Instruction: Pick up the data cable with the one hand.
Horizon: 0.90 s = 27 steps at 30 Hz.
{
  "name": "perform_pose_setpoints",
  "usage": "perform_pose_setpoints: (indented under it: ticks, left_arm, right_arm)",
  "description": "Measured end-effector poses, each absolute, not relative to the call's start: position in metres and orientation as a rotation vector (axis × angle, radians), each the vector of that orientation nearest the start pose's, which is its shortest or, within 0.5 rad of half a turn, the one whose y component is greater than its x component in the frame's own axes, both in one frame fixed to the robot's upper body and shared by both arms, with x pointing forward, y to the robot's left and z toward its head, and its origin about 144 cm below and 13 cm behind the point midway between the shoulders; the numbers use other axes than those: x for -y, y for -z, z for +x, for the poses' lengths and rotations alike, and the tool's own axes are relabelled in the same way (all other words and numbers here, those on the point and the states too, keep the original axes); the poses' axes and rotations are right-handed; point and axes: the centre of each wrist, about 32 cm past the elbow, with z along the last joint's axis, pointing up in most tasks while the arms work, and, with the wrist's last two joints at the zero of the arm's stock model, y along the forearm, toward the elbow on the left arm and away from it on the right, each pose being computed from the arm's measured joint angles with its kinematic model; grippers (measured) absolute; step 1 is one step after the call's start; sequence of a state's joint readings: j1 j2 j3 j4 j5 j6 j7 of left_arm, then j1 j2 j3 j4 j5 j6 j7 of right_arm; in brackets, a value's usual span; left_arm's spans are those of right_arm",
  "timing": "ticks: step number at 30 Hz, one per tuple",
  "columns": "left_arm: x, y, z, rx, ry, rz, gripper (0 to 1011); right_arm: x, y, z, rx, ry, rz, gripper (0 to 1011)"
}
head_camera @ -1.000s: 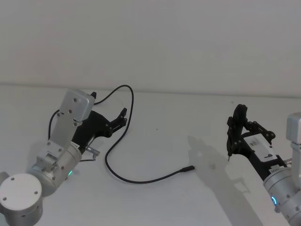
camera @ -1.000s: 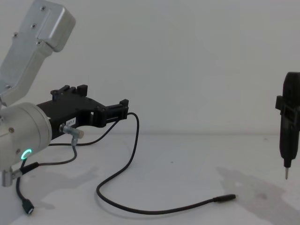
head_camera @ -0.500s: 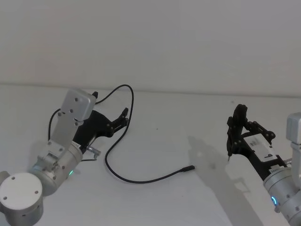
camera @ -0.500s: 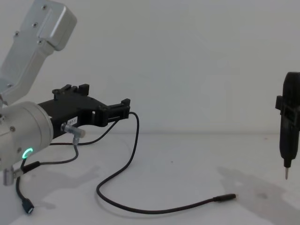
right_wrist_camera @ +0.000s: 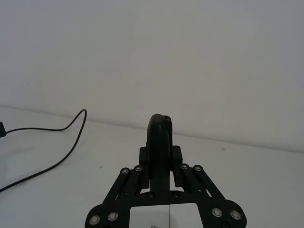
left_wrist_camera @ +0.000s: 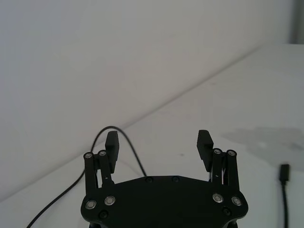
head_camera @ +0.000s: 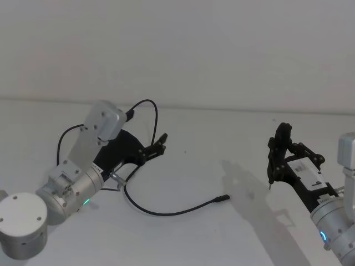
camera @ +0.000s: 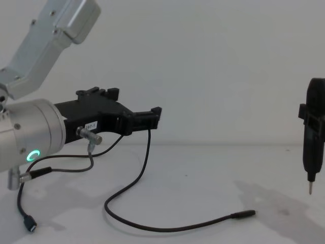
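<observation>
Data cable (head_camera: 166,213) lies curled on the table (head_camera: 222,138); we hold the left gripper (left_wrist_camera: 158,142) spread beside it, right gripper (head_camera: 280,160) clenching a pointed tool (camera: 315,137).

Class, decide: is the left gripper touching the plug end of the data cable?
Apart. The head view shows bare table between the open left gripper and the data cable's plug. The right gripper, shut on a pointed tool, is parked at right.
</observation>
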<state>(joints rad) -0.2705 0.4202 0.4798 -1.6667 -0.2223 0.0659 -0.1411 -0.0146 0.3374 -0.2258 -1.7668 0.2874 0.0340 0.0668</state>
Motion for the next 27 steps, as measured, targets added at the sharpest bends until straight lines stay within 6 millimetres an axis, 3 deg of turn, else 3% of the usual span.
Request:
perform_pose_setpoints:
  ticks: [27]
  left_arm:
    - [-0.216, -1.280, 0.513, 0.222, -0.502, 0.407, 1000]
  right_arm:
    - [0.237, -1.189, 0.443, 0.075, 1.229, 0.026, 268]
